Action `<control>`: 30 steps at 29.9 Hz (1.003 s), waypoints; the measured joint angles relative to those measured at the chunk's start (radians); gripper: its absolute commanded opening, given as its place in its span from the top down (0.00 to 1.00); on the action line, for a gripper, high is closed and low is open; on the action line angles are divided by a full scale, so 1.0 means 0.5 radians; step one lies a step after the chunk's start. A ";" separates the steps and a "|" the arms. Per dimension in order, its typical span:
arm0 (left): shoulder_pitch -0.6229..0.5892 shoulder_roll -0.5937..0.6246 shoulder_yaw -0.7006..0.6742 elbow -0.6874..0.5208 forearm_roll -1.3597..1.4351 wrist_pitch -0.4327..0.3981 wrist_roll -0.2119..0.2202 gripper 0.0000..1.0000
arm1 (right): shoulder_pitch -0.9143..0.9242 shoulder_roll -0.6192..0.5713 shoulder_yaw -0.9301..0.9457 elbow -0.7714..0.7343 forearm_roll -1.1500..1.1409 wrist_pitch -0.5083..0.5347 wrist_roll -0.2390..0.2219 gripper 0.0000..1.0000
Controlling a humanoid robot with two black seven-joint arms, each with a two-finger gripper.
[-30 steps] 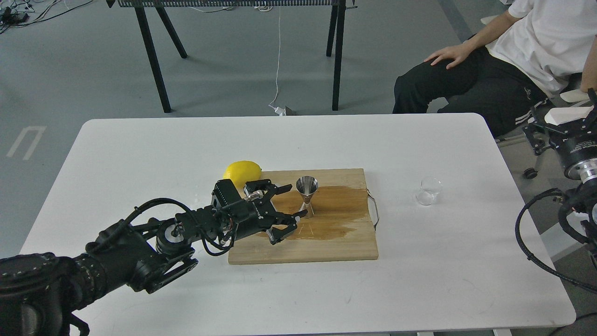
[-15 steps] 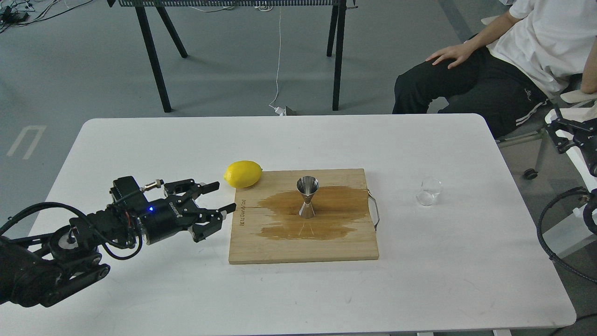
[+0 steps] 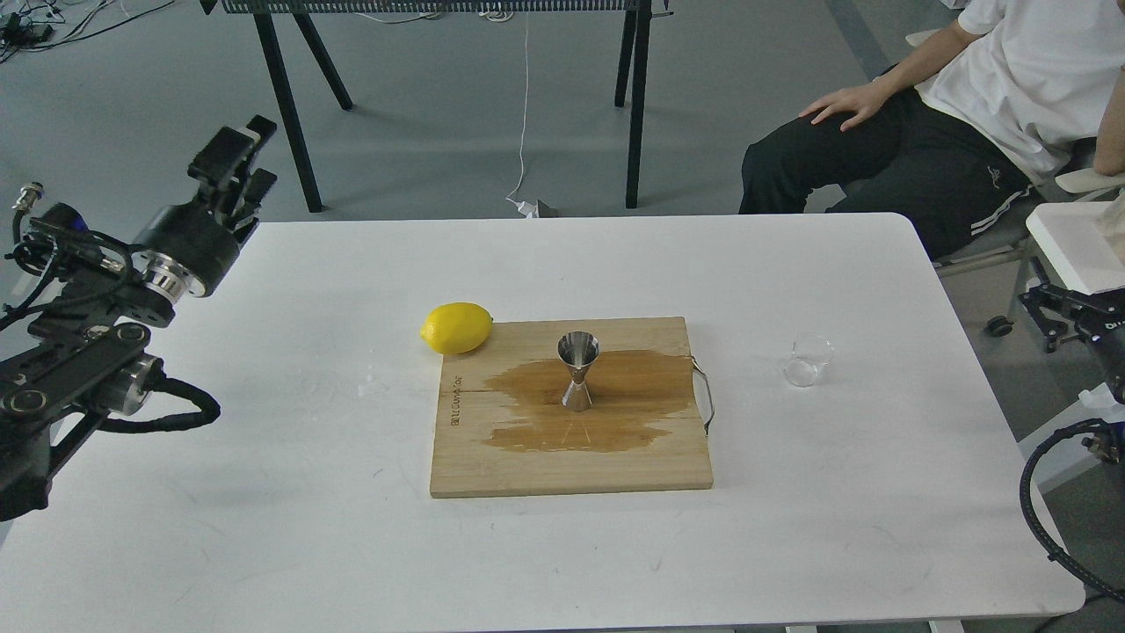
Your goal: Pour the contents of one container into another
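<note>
The clear glass cup [image 3: 809, 360] stands upright on the white table [image 3: 308, 545], right of the wooden board [image 3: 571, 475]. On the board's middle stands the steel jigger [image 3: 577, 371], upright inside a dark wet stain [image 3: 642, 387]. My left gripper [image 3: 234, 156] is raised at the table's far left edge, pointing up and away, far from both; its fingers are open. My right arm shows only at the right edge, off the table, and its gripper [image 3: 1063, 303] is dark and partly cut off. Neither gripper holds anything.
A yellow lemon [image 3: 457, 327] lies against the board's far left corner. The board has a metal handle [image 3: 706, 396] on its right side. A seated person [image 3: 923, 123] is at the back right. Black table legs [image 3: 286, 105] stand on the floor behind.
My left arm has drawn back from beside the jigger, leftward and up to the table's far left edge. The right arm has shifted a little at the right edge. Cup, jigger and lemon stayed put.
</note>
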 measured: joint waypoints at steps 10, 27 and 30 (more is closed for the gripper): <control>0.002 -0.134 -0.057 0.086 -0.611 -0.509 0.000 0.00 | -0.242 0.016 -0.012 0.180 0.340 0.000 -0.102 0.00; -0.024 -0.280 -0.064 0.714 -1.799 -1.064 0.000 0.00 | -0.335 0.095 -0.163 0.265 0.172 0.000 -0.097 0.00; -0.024 -0.294 -0.066 0.723 -1.807 -1.075 0.000 0.00 | -0.310 0.217 -0.166 0.232 0.105 0.000 -0.090 0.00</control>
